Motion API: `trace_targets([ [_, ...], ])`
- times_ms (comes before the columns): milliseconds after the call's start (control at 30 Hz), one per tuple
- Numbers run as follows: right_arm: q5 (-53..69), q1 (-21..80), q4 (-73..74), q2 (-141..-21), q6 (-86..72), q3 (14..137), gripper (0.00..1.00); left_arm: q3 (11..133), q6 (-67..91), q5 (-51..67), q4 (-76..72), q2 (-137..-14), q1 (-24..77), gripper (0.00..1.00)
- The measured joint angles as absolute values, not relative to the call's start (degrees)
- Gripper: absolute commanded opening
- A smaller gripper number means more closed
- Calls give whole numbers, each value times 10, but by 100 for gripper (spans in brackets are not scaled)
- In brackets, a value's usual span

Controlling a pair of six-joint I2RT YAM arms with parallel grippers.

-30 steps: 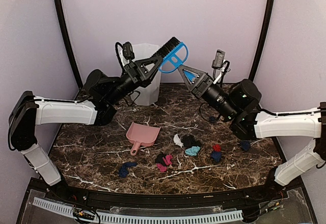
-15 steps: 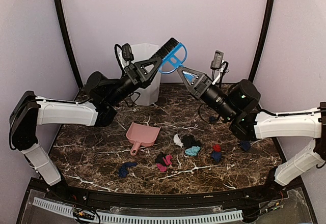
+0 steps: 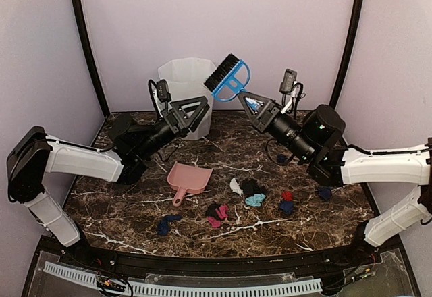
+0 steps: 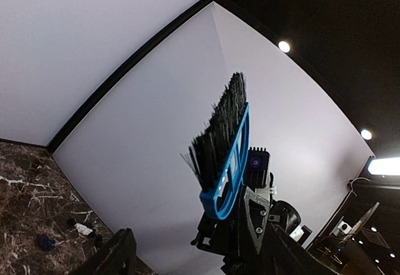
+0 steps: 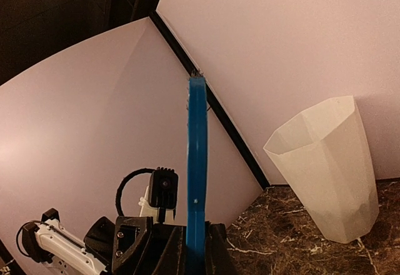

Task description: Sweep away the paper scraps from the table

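Paper scraps (image 3: 253, 196) on table (image 3: 121, 202), well below right claw (image 3: 241, 96) and its brush (image 3: 229, 77)

On my feed the dark marble bench (image 3: 128, 206) carries a pink dustpan (image 3: 189, 177) left of centre and a white bin (image 3: 185, 101) at the back — paper scraps (image 3: 250, 192) lie strewn across its near half.
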State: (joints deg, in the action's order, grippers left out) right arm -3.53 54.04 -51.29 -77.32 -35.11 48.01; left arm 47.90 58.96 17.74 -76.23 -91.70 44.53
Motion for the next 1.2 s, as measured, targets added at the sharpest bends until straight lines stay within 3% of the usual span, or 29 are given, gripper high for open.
trace_targets([
  [200,-59,532,-438,-716,-316,450,0,425,515,154,-682,-841,438,73],
  [667,-104,526,-215,-616,-211,436,0,340,285,-1,-294,-651,449,68],
  [1200,-163,524,-68,-589,-183,424,0,254,248,-84,-60,-534,495,69],
])
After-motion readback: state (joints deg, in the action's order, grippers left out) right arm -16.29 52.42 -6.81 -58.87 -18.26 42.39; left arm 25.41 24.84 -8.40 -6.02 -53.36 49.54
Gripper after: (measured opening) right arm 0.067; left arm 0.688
